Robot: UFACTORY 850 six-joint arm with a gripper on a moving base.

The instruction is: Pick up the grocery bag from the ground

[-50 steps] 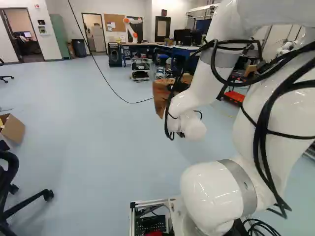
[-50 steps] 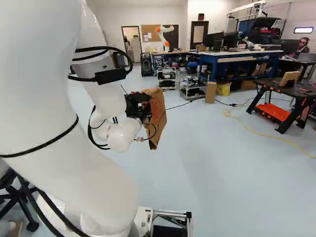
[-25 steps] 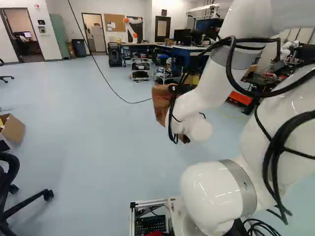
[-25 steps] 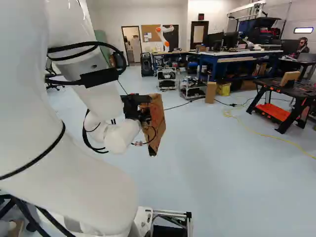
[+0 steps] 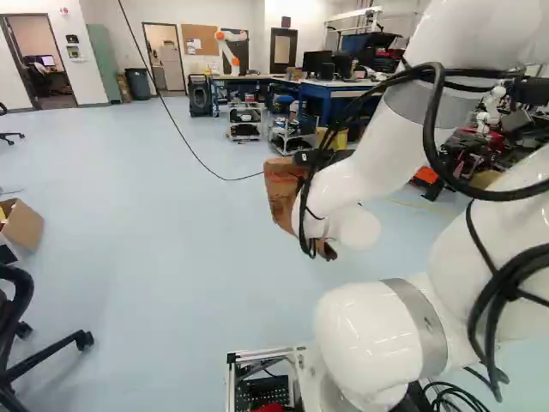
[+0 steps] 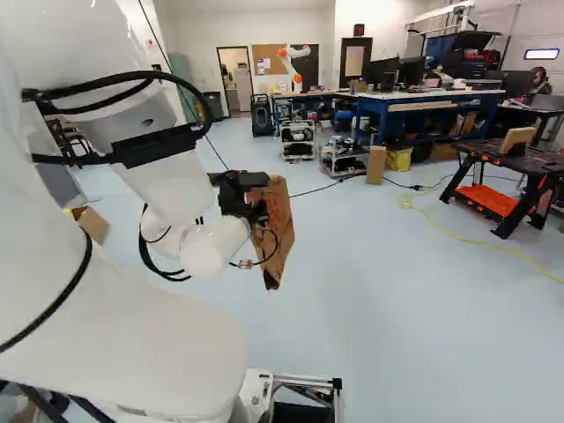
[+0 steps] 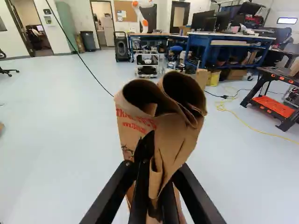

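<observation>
Presently, we find our gripper's fingers clamped on the creased brown paper bag, suspended above the floor.

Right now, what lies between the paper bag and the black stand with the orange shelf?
In the right base view, a yellow cord crosses the floor between the paper bag and the black stand; a black cord runs farther back.

Right, by the far wall there's another robot, white and orange. Monitors sit on a blue workbench, a yellow bin beside an upright box. Yellow cord trails past the black-and-orange stand, and at the left of the left base view, an open carton near a black chair.
</observation>
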